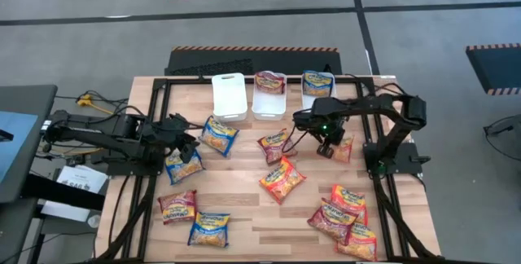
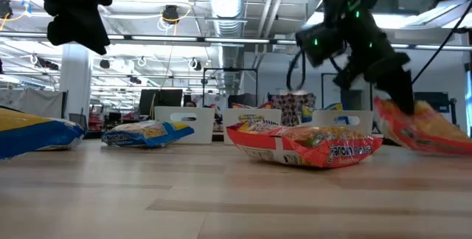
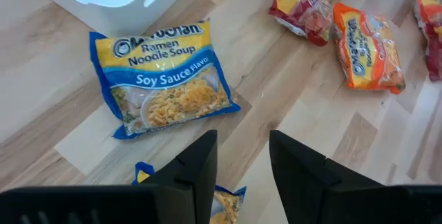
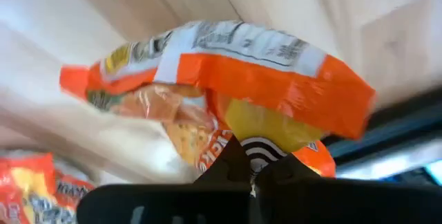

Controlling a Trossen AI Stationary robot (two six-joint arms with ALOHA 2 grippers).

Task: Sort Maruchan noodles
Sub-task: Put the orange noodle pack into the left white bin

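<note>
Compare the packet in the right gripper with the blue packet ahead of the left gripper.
The orange packet is pinched in the shut right gripper and tilted; the blue soy sauce packet lies flat, untouched, beyond the open left gripper. Both are Maruchan noodle packets.

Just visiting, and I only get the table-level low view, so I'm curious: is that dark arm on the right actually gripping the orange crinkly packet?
Observer: Yes; the right wrist view shows the right gripper shut on the orange crinkly plastic noodle packet.
Operator: Anything in the white bins behind?
Observer: From above, the left white plastic bin looks empty; the middle holds a dark red packet, the right a blue packet.
Operator: And the other arm?
Observer: The left gripper hangs open near a blue soy sauce packet.
</note>
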